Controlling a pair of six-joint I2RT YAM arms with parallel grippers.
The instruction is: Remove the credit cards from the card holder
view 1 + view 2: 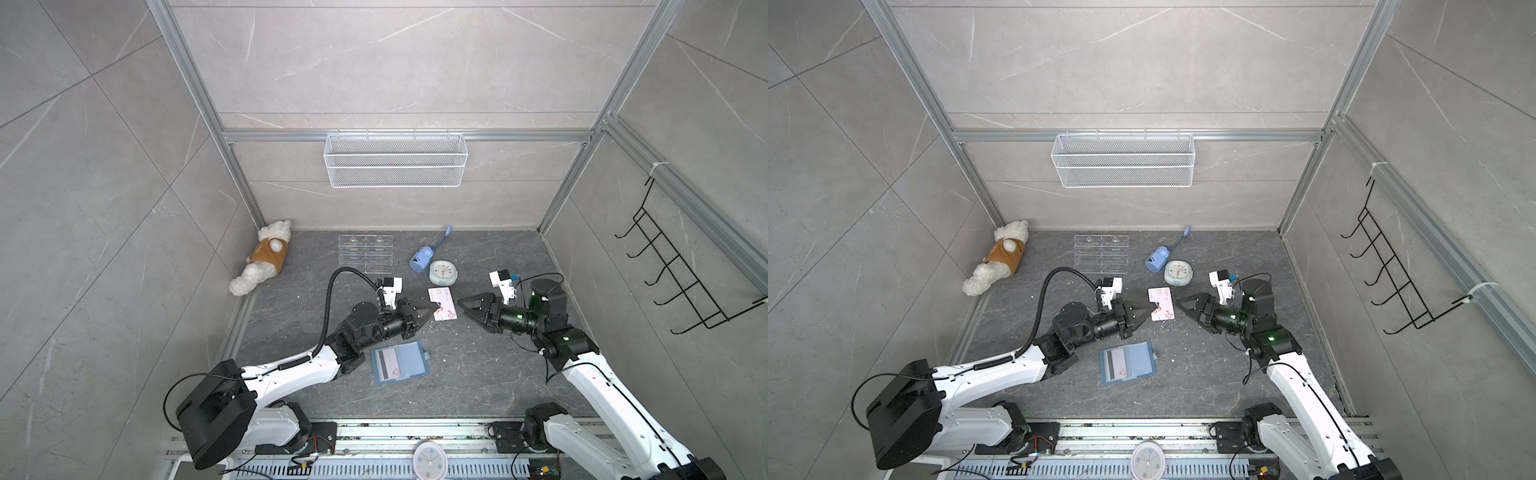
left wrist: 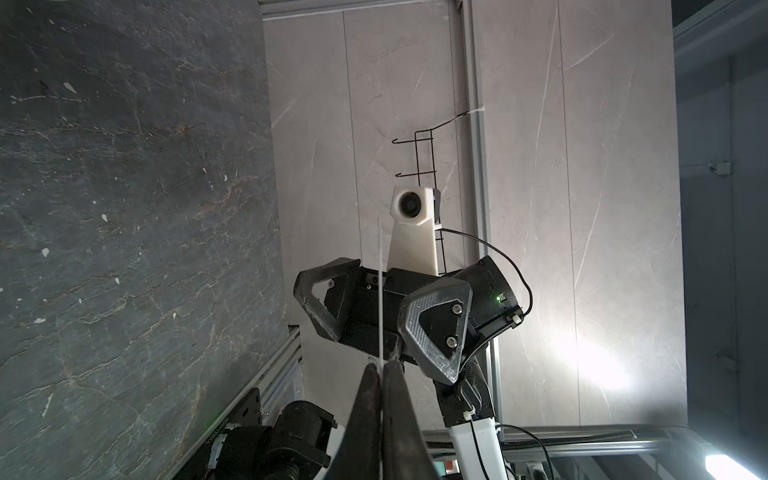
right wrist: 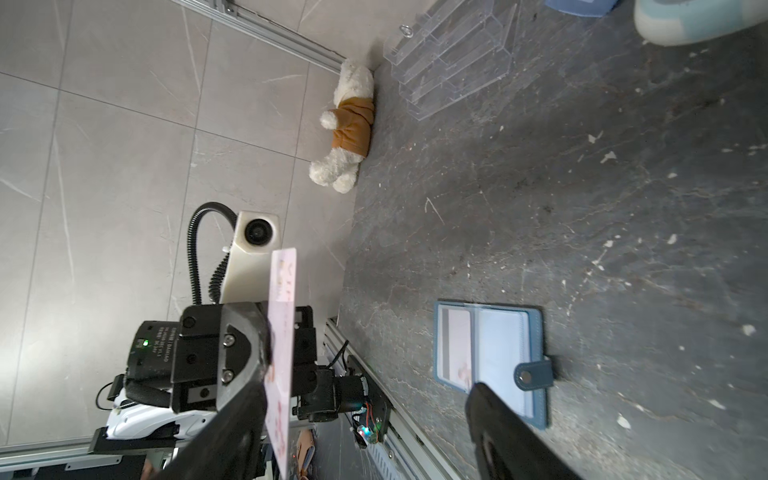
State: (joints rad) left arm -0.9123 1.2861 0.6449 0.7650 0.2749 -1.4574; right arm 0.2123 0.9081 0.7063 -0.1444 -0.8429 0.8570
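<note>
Pinching one credit card by its edge, the left gripper is clenched on it and holds it off the table, on the far side of the card holder and a little toward its snap-tab side. In both top views the card's pale face with small floral marks turns upward. In the left wrist view the card shows edge-on as a thin white line rising from the closed fingertips.

The right gripper is also beyond the card holder, further out on the tab side, facing the held card with its jaws spread wide. In the right wrist view one finger lies just beside the card's free end; whether they touch I cannot tell.

The card holder lies open and flat on the table, clear sleeves up, its tab pointing toward the right arm. A second card sits in the sleeve on the side away from the tab, dark stripe showing.

Well beyond the card holder, by the back wall, are a clear acrylic rack, a small clock and a plush bear.
</note>
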